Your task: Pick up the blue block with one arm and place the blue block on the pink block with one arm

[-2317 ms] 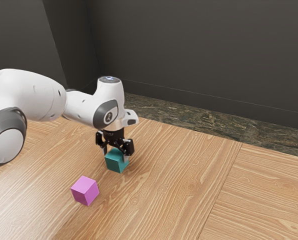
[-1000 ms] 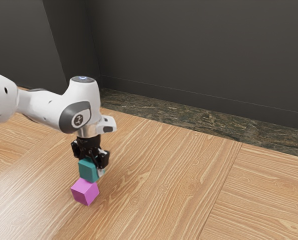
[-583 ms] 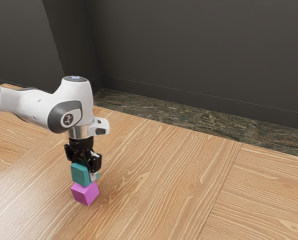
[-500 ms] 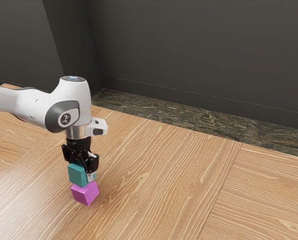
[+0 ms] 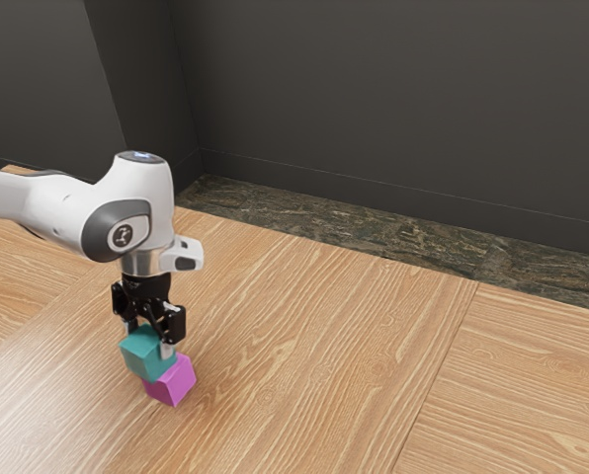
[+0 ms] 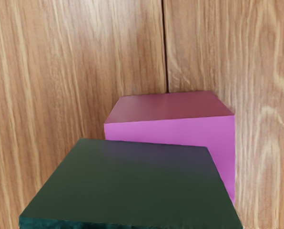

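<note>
Gripper (image 5: 148, 331) points straight down, its fingers clamped on two opposite sides of the blue block (image 5: 140, 357), spread only to the block's width. The blue block sits off-centre against the pink block (image 5: 176, 383), shifted toward the exterior view's left of it. Whether it rests on the pink block cannot be told. The pink block stands on the wooden table (image 5: 354, 346).

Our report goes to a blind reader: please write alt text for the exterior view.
The black hand of a white robot arm grips a blue block, off-centre over a pink block and shifted toward the exterior view's left, on a wooden table before dark walls.
</note>
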Available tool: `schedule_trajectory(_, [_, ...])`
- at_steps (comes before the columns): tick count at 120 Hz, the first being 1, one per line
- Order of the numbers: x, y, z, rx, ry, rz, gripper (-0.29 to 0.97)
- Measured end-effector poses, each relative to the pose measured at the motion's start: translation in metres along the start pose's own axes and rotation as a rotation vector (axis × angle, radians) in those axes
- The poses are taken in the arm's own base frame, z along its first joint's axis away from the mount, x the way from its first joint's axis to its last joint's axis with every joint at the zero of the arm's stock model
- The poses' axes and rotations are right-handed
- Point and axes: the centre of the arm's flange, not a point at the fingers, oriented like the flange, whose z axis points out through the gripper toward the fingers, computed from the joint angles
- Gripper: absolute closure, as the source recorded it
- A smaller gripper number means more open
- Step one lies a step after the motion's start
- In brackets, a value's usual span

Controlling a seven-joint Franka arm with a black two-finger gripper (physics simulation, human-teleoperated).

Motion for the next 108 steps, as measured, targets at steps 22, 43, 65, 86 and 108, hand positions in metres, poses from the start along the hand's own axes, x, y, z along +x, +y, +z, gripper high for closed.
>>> schedule_trajectory(22, [0.008,-0.002,-0.021,0.011,0.043,0.009,0.04])
schedule_trajectory(43, [0.021,-0.011,-0.096,0.021,0.187,0.017,0.02])
schedule_trajectory(65, [0.016,0.003,-0.257,0.078,0.407,0.062,0.01])
schedule_trajectory(86, [-0.015,0.014,-0.361,0.114,0.518,0.066,0.0])
schedule_trajectory(108, [-0.017,0.018,-0.356,0.13,0.456,0.069,0.0])
